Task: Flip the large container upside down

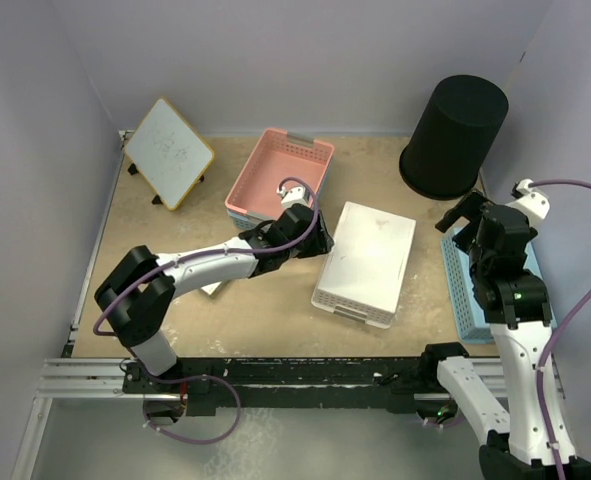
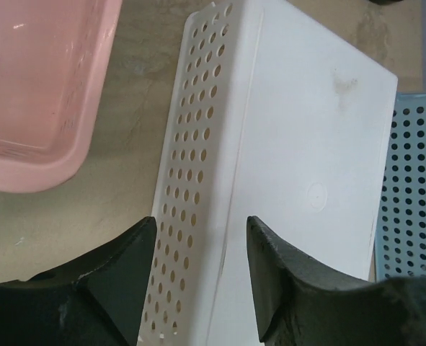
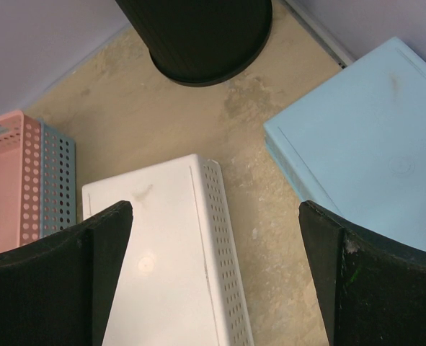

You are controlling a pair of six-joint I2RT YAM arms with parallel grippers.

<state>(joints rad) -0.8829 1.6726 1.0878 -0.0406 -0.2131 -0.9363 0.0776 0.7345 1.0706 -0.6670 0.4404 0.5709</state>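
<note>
Two empty grippers: left gripper [image 2: 202,225] half-spread, right gripper [image 3: 214,209] wide. Large container [image 1: 455,130] looks light, stiff, slick; I'd pinch its ribbed rim, probably floor-side.

black wastebasket [image 1: 453,135], rim down, far right corner

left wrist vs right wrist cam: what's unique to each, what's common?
Left wrist only: the left claw, open over the holed side of the white basket, and the inside of the pink basket.
Right wrist only: the right claw, wide open and empty.
Both: the white basket lying bottom up, part of the pink basket, part of the rim-down black wastebasket, the blue basket beside the white one, and bare table.
</note>
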